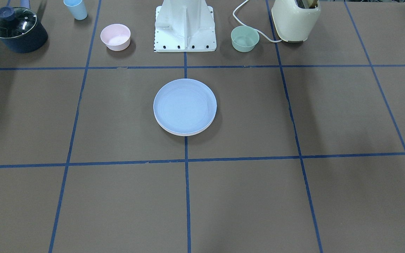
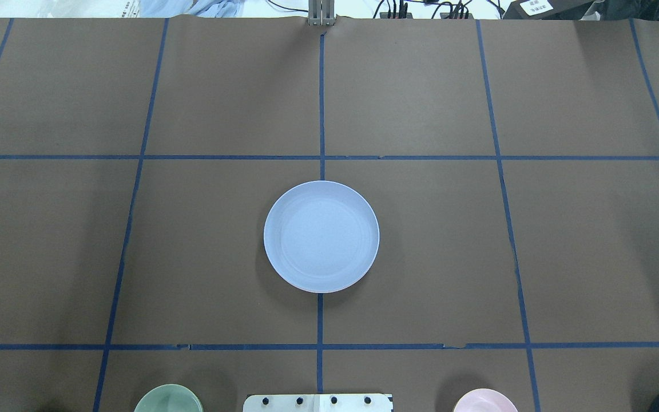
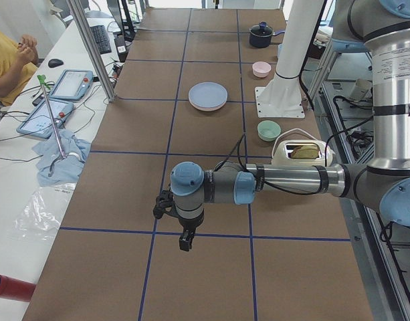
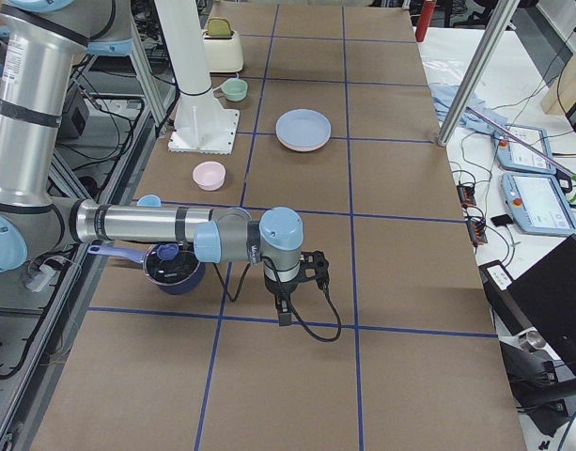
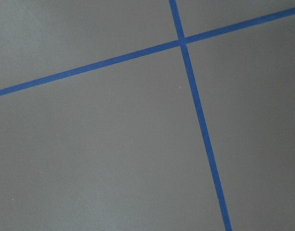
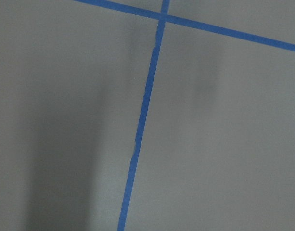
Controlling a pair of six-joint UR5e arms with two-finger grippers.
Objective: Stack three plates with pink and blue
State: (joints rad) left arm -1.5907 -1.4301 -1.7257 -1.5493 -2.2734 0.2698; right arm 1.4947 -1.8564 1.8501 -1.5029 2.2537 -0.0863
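A stack of plates (image 1: 185,105) sits at the table's middle with a light blue plate (image 2: 321,236) on top. A pink rim (image 1: 185,134) shows under it in the front-facing view; I cannot tell how many plates lie below. The stack also shows in the left view (image 3: 207,95) and the right view (image 4: 303,129). My left gripper (image 3: 184,241) hangs over bare table far from the stack, seen only in the left view. My right gripper (image 4: 284,315) likewise shows only in the right view. I cannot tell whether either is open or shut.
By the robot base (image 1: 185,26) stand a pink bowl (image 1: 115,36), a green bowl (image 1: 245,38), a cream toaster (image 1: 295,19), a lidded dark pot (image 1: 18,30) and a blue cup (image 1: 76,8). An operator (image 3: 7,60) sits beside the table.
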